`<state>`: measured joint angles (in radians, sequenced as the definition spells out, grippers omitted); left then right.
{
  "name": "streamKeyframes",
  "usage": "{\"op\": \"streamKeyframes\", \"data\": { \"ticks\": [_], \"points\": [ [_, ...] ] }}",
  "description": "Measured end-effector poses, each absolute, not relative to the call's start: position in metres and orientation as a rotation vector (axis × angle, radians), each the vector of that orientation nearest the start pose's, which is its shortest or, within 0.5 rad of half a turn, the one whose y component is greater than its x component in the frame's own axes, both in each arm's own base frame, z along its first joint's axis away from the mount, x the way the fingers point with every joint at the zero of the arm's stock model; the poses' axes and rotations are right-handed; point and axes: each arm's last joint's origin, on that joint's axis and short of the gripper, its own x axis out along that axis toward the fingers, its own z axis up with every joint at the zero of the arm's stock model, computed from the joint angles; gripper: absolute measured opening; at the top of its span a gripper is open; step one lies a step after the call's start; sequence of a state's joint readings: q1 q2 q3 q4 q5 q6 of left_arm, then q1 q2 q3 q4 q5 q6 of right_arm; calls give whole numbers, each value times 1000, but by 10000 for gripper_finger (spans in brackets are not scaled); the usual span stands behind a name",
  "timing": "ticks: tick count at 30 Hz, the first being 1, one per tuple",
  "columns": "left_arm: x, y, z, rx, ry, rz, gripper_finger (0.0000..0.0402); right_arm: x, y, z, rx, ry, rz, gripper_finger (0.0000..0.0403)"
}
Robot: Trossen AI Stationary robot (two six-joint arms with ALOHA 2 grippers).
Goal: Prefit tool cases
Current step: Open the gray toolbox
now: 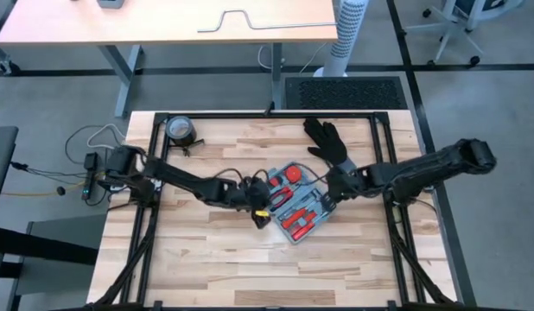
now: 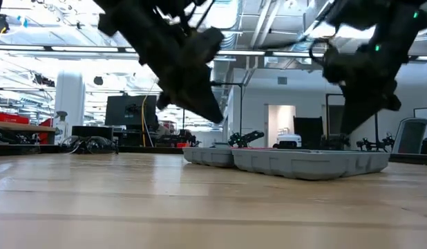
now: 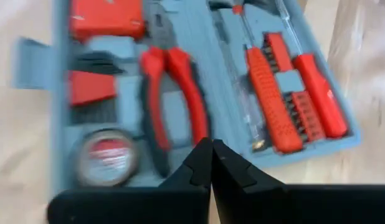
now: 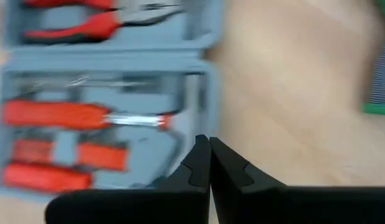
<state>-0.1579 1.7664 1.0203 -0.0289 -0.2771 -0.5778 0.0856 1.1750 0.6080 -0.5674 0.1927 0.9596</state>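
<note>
The light-blue tool case (image 1: 298, 204) lies open and flat on the wooden table, slightly right of its middle, with red-handled tools in its grey-blue slots. In the left wrist view, pliers (image 3: 174, 93), screwdrivers (image 3: 317, 93) and a tape roll (image 3: 107, 157) sit in the case (image 3: 118, 50). My left gripper (image 1: 260, 200) is shut at the case's left end; the low view shows its tip (image 2: 217, 119) above the case (image 2: 296, 160), clear of it. My right gripper (image 1: 332, 192) is shut at the case's right edge (image 4: 205, 81). My right gripper's shut fingers (image 4: 199, 155) point down at the case's right edge. In the low view they reach down behind the rim (image 2: 352, 149), and I cannot tell whether they touch the case.
A black glove (image 1: 327, 140) lies on the table just beyond the case, close to my right arm. A tape roll (image 1: 181, 130) sits at the far left corner. Bare wood stretches along the table's near side (image 1: 250, 268).
</note>
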Motion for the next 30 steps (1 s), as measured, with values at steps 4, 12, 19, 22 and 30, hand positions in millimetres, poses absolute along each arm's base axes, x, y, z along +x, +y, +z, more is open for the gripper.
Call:
{"op": "streamKeyframes", "data": {
  "ticks": [4,12,19,22,30],
  "points": [
    [363,-52,145,-423,744,365,0,186,-2,162,760,1001,-627,11],
    [359,-44,141,-347,816,395,0,187,-3,138,939,913,-529,11],
    [350,-38,141,-280,903,422,0,203,26,132,1015,858,-406,11],
    [346,-42,146,-271,914,398,0,205,43,132,1033,835,-381,11],
    [335,-46,177,-237,872,369,0,198,73,136,1074,750,-402,11]
  ]
}}
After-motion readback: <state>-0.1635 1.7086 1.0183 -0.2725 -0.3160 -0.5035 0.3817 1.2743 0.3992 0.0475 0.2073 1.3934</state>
